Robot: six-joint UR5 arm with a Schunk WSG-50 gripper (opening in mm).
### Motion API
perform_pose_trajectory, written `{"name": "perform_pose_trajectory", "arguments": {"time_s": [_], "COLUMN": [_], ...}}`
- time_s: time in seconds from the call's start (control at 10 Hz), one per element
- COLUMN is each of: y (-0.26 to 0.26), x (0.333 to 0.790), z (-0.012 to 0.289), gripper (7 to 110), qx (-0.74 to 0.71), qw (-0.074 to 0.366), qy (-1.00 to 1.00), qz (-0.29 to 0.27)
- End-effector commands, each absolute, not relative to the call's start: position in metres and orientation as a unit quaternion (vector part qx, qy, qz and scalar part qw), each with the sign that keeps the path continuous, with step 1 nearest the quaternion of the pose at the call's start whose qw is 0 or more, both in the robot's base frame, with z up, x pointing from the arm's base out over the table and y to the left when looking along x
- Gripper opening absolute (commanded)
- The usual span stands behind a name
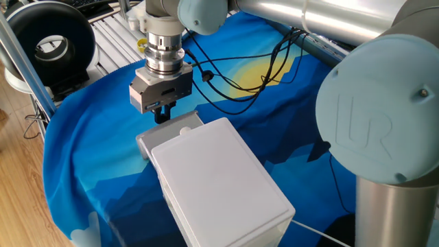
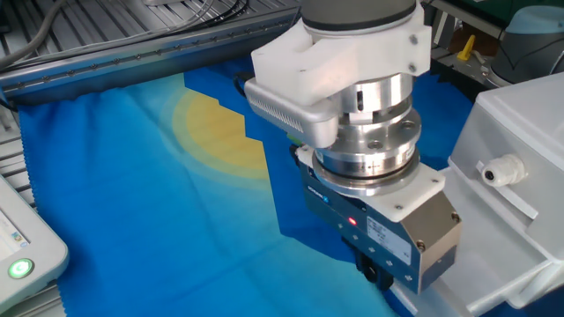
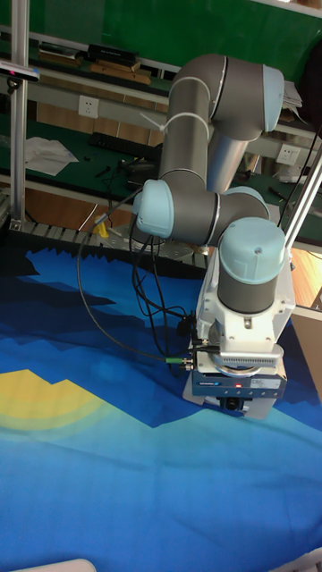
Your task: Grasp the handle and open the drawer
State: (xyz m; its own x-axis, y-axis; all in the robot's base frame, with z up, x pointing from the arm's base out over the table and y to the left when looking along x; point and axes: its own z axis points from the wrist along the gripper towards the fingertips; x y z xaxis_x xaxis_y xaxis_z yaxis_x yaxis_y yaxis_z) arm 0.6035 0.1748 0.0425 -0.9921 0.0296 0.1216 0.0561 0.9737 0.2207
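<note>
A white box (image 1: 219,185) lies on the blue cloth, and the drawer (image 1: 168,134) sticks a little way out of its far end. My gripper (image 1: 162,116) points down, slightly tilted, at the middle of the drawer's front edge, with its dark fingers close together. The handle is hidden between them. From the side, the gripper (image 2: 379,277) hangs just left of the box (image 2: 520,132), its fingertips in view above the frame's lower edge. A small round white fitting (image 2: 487,173) sticks out of the box's end face above the drawer, apart from the fingers. From behind, the gripper (image 3: 234,404) hides the box.
Black cables (image 1: 240,86) trail over the cloth behind the gripper. A black round device (image 1: 51,44) stands at the far left by metal rails. A white pendant with a green light (image 2: 22,255) lies at the cloth's edge. The arm's large base (image 1: 377,123) fills the right.
</note>
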Motion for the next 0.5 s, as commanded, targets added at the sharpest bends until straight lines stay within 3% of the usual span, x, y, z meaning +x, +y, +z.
{"name": "perform_pose_trajectory", "arguments": {"time_s": [0.0, 0.2, 0.3, 0.4], "y": [0.174, 0.176, 0.180, 0.174], "x": [0.599, 0.587, 0.563, 0.571], "z": [0.045, 0.045, 0.053, 0.048], "gripper": [110, 110, 110, 110], "qx": [-0.064, -0.064, -0.054, -0.056], "qw": [0.073, 0.098, 0.146, 0.129], "qy": [-0.989, -0.986, -0.980, -0.984], "qz": [-0.112, -0.115, -0.122, -0.111]}}
